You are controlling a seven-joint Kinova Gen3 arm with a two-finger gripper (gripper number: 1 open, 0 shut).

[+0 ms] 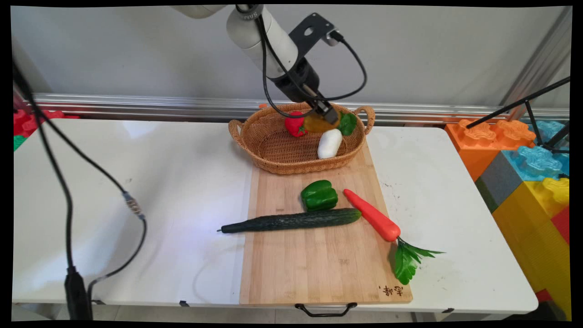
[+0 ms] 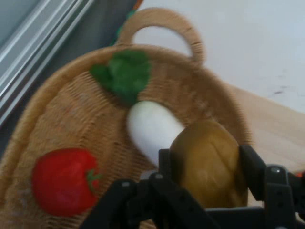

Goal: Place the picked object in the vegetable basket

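Note:
My gripper [image 1: 324, 117] hangs over the wicker basket [image 1: 273, 150], shut on a yellow-brown potato [image 1: 316, 123]. In the hand view the potato [image 2: 209, 164] sits clamped between the two black fingers [image 2: 252, 167], above the basket's floor [image 2: 62, 119]. Below it in the basket lie a white radish [image 1: 329, 143] with green leaves [image 1: 348, 123] and a red tomato [image 1: 295, 124]. The hand view shows the radish [image 2: 150, 129] just behind the potato, and the tomato [image 2: 64, 180] to the left.
A wooden cutting board [image 1: 319, 264] lies in front of the basket with a green pepper [image 1: 319, 195], a dark cucumber [image 1: 291, 221] and an orange carrot [image 1: 373, 217] on it. Big coloured blocks [image 1: 533, 182] stand at the table's right. Black cables [image 1: 68, 200] hang at the left.

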